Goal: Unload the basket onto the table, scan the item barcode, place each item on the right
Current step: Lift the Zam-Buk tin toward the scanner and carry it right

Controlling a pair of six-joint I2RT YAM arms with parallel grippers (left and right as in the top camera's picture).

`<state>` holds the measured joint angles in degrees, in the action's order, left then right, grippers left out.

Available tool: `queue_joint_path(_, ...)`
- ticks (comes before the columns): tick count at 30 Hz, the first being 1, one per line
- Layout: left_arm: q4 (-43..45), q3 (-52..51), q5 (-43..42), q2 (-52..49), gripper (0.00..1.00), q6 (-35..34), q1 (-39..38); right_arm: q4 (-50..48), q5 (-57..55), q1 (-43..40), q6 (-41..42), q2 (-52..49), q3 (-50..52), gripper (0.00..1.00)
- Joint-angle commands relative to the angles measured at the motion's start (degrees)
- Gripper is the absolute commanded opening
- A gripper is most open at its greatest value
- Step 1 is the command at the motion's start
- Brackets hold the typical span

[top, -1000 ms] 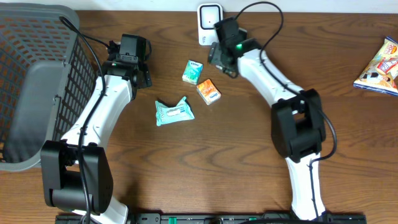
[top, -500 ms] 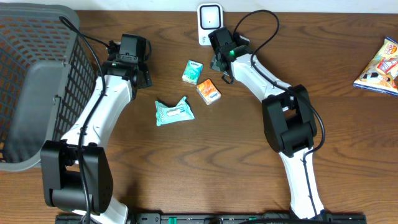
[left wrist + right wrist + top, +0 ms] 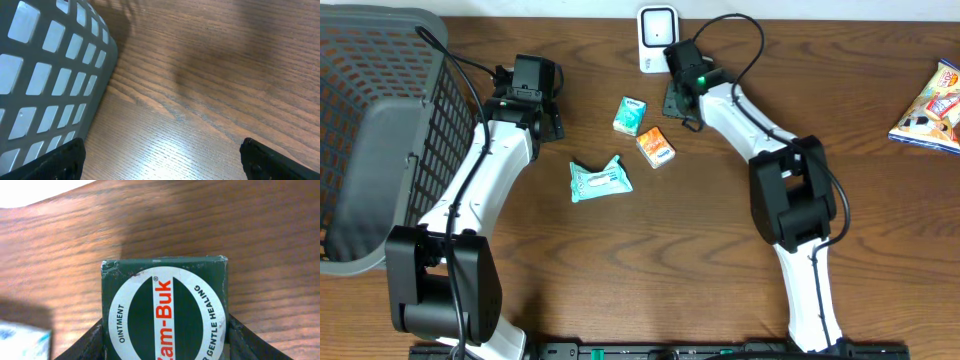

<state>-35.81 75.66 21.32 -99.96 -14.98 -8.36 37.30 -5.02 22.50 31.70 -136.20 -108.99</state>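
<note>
Nearest me on the brown surface (image 3: 720,250) lies a crumpled teal wipes packet (image 3: 601,180); a little farther, an orange carton (image 3: 656,146) and a green-and-white carton (image 3: 631,115) sit close together; off to the left, beside the grey basket (image 3: 360,60), the left claw (image 3: 160,162) hangs spread wide with nothing between its fingers, only bare wood under it; beyond the cartons, the right claw (image 3: 165,335) has its two fingers set against the opposite sides of the dark green Zam-Buk box (image 3: 165,305), so I'd call that holding it; the box sits low over the wood just in front of the white scanner (image 3: 658,38) at the far edge, well apart from the snack bag (image 3: 930,105) at the far right; to my eye the box is a small cardboard carton, light and fairly stiff, though the thin walls would dent under a hard squeeze and one top corner looks scuffed; taking it by the narrow sides, as here, leaves the broad printed faces free; no barcode shows on the face I can see, so I'd guess it sits on another side and the box needs turning toward the scanner window
</note>
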Motion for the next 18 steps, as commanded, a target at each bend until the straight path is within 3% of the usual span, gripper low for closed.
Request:
queue_joint_path(1, -0.2, 0.7, 0.8, 0.2, 0.98, 0.3, 0.0, 0.5, 10.6, -2.2, -8.3, 5.7, 0.1, 0.5)
queue_joint_path(6, -0.2, 0.7, 0.8, 0.2, 0.98, 0.3, 0.0, 2.3, 25.1, -6.2, -14.6, 8.4, 0.1, 0.49)
queue_joint_path(14, -0.2, 0.7, 0.8, 0.2, 0.98, 0.3, 0.0, 3.0, 58.6, -14.1, -25.1, 8.8, 0.1, 0.41)
queue_joint_path(18, -0.2, 0.7, 0.8, 0.2, 0.98, 0.3, 0.0, 4.7, 69.8, -16.6, -30.4, 8.8, 0.1, 0.43)
